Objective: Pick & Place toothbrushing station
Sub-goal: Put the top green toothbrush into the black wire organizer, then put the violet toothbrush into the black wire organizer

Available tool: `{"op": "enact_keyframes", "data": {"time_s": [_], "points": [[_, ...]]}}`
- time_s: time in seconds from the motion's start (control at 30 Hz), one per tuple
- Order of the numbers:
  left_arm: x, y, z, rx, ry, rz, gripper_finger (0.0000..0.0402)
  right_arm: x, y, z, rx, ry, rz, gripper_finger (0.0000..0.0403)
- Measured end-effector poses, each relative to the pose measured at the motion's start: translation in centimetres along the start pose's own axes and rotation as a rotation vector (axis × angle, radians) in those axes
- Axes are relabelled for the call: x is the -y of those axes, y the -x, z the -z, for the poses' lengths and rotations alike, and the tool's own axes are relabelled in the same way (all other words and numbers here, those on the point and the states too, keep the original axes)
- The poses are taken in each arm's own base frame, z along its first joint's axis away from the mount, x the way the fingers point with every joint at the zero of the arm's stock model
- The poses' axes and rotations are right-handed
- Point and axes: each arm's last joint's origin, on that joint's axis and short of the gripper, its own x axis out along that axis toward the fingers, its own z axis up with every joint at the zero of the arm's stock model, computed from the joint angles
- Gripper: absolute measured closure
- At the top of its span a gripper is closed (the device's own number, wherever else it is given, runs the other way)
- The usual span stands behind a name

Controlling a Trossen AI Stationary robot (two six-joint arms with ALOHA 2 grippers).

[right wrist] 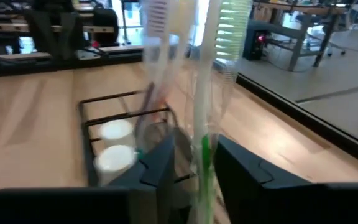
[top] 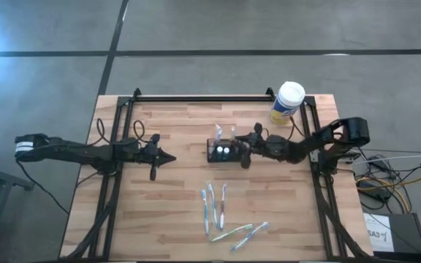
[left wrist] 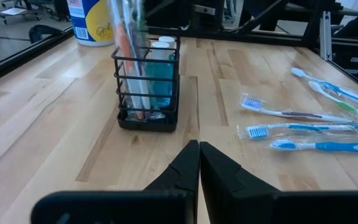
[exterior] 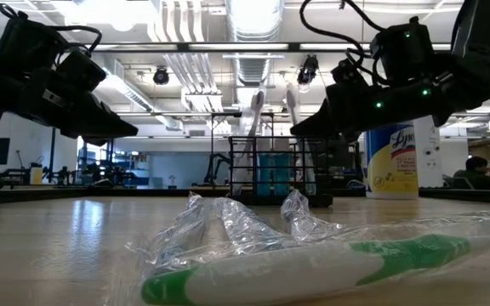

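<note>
The black wire toothbrushing station [top: 221, 150] stands on its base at the table's middle; it also shows in the left wrist view [left wrist: 148, 87] and the low view [exterior: 270, 170]. It holds two white-capped blue bottles [right wrist: 114, 146] and upright wrapped toothbrushes. My right gripper [top: 242, 150] is open at the station's right side. Its fingers [right wrist: 160, 165] stand on either side of a wrapped green-handled toothbrush [right wrist: 202, 155] that stands upright in the station. My left gripper [top: 170, 158] is shut and empty, left of the station [left wrist: 199, 155].
A white-capped, yellow-labelled canister [top: 289, 101] stands at the far right corner. Several wrapped toothbrushes [top: 221, 208] lie loose on the wood nearer the front edge, right of my left gripper [left wrist: 303, 127]. A black frame [top: 203, 97] runs along the table's far and side edges.
</note>
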Motion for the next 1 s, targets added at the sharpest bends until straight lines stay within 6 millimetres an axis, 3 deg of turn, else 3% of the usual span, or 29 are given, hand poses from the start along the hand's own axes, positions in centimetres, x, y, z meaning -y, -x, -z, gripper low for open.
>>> {"op": "enact_keyframes", "data": {"time_s": [0.23,0.53,1.0], "points": [[0.0,0.0,0.1,-0.006,0.004,0.000,0.0385,-0.2,0.6,-1.1,0.046,-0.009,-0.015,0.0247],[0.0,0.0,0.1,-0.007,0.010,-0.001,0.0385,-0.1,1.7,-2.9,0.125,-0.017,-0.040,0.0227],[0.0,0.0,0.2,-0.019,0.034,0.008,0.0385,-0.2,7.7,-7.1,0.144,0.078,-0.150,0.0249]]}}
